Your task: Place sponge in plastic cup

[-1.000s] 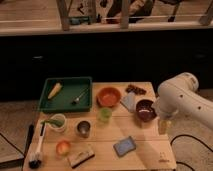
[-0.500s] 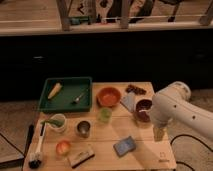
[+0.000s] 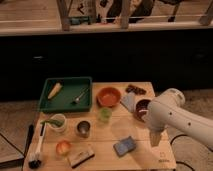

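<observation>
Near the gripper (image 3: 156, 139), flat blue sponge (image 3: 124, 146) (dark-edged).

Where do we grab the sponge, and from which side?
Likely across its two long edges, from straight above. The sponge lies flat on the table, turned askew, free on all sides, so only its thin sides offer a hold. The gripper hangs just to its right.

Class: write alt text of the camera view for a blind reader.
A white robot arm's gripper hangs over the right side of the wooden table, just right of a small flat blue sponge. A small green plastic cup stands mid-table, in front of an orange bowl; a green tray sits at the back left.
</observation>
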Controlling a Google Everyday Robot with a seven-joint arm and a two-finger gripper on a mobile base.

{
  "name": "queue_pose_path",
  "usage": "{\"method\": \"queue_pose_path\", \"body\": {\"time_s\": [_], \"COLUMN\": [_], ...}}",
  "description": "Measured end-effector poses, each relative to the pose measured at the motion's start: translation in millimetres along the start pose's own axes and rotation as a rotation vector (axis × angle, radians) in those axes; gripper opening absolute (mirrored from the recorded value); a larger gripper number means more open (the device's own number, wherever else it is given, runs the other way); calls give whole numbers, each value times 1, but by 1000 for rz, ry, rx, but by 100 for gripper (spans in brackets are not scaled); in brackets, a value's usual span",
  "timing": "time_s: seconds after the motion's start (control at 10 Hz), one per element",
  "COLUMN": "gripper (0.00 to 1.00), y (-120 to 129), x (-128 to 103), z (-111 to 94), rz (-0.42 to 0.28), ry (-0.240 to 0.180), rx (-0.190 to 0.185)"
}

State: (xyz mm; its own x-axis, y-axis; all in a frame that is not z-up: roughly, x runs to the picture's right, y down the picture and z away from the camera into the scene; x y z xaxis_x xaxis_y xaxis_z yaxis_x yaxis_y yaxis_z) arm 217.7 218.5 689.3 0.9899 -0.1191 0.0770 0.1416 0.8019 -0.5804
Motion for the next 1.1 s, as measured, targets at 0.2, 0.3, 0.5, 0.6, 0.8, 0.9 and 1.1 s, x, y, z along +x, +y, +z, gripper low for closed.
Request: {"method": "queue_pose_path", "body": {"time_s": [0.2, 0.3, 0.5, 0.6, 0.8, 0.9, 1.1], "gripper": [80, 80, 80, 80, 80, 80, 80], "y": [4, 6, 9, 10, 14, 16, 19], "x": [-6, -9, -15, -18, -23, -26, -31], "z": [8, 11, 17, 21, 27, 31, 38], "rz": [-18, -27, -42, -51, -67, -75, -89], "ry": [-10, -14, -22, -26, -31, -36, -45], "rx": [-1, -3, -3, -3, -4, -5, -4]}}
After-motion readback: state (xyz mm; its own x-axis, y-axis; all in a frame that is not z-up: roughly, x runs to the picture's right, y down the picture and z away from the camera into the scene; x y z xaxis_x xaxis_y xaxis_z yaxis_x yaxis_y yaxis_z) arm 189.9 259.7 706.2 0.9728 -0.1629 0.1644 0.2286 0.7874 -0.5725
